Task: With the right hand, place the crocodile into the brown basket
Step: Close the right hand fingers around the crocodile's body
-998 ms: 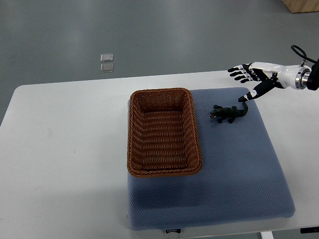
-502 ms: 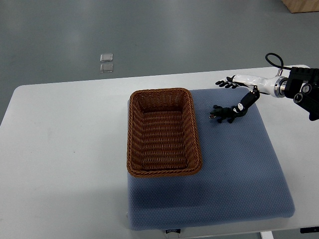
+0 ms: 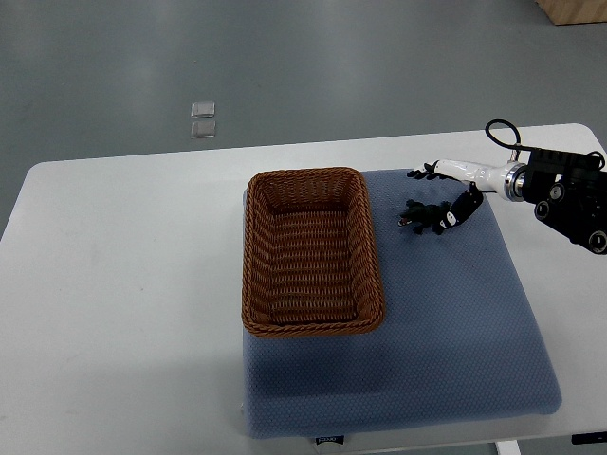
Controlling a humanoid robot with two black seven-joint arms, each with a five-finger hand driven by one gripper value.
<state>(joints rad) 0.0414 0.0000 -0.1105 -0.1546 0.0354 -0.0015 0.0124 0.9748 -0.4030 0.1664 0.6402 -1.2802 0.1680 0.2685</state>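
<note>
Crocodile (image 3: 425, 216): on blue mat (image 3: 455, 322), just right of brown basket (image 3: 254, 256); my right hand (image 3: 457, 178): over its tail end, fingers (image 3: 422, 173) spread, grasping nothing; advice: close around the body, not the thin tail, before lifting.

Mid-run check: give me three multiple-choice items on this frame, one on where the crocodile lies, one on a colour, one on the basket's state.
1. The crocodile lies: A on the mat, right of the brown basket; B inside it; C on bare tabletop.
2. The mat is: A red; B blue; C yellow.
3. The brown basket is: A tipped over; B holding a toy; C upright and empty.

1 A: it lies on the mat outside the right rim.
2 B: the padded cloth is blue.
3 C: only bare weave shows inside.
</note>
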